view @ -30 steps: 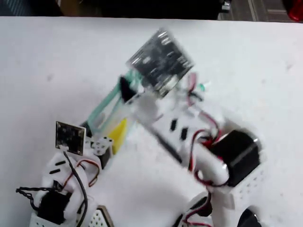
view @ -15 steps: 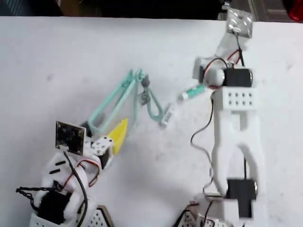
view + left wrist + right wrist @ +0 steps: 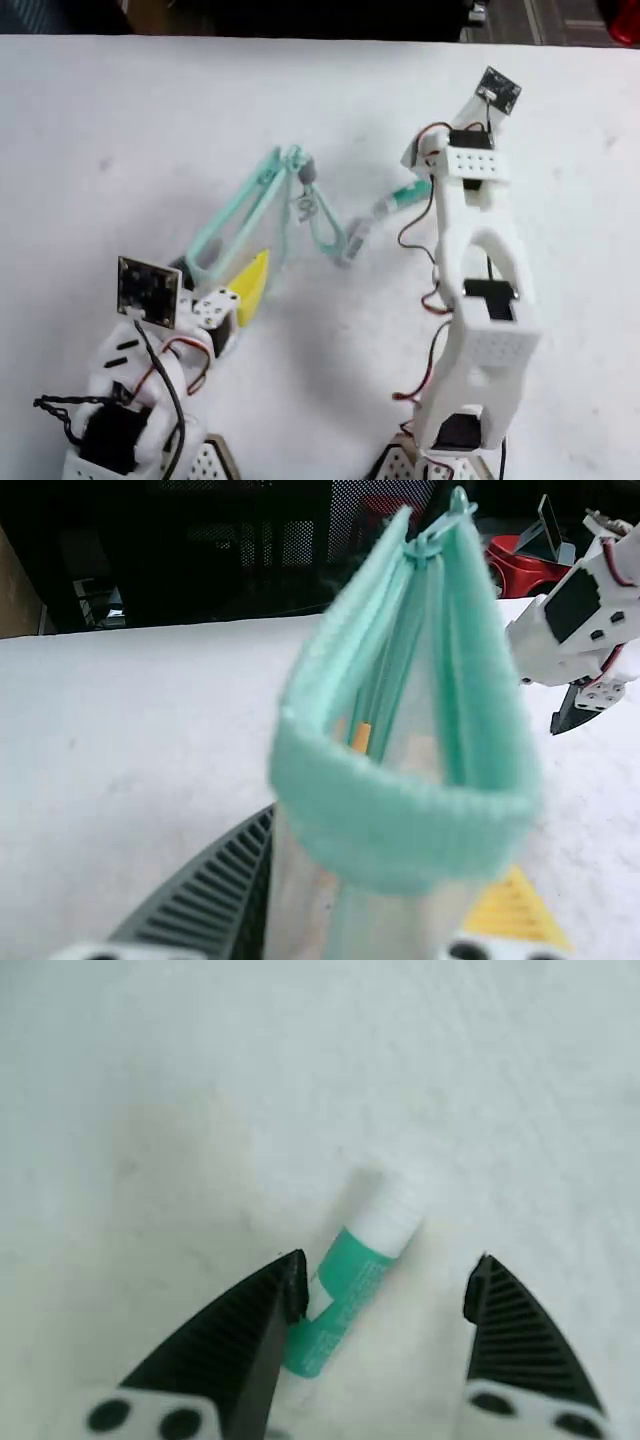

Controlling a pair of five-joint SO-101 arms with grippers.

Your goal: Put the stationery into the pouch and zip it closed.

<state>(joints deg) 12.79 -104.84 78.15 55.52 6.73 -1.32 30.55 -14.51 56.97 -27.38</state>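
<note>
Two arms share the white table [image 3: 120, 130]. The left gripper [image 3: 232, 282], at about seven o'clock in the high view, has its jaws clamped on the near end of the mint mesh pouch [image 3: 243, 212], which slants away toward one o'clock. In the left wrist view something orange shows inside the pouch; whether the zip is open I cannot tell. A mint strap [image 3: 322, 225] loops off the pouch's far end toward five o'clock and lies on the table between the pouch and the glue stick [image 3: 350, 1285]. The stick, green with a white cap, lies flat at about three o'clock from that far end. The right gripper [image 3: 388, 1263] hangs over it, jaws spread wide to either side, one tip just beside the stick's body.
</note>
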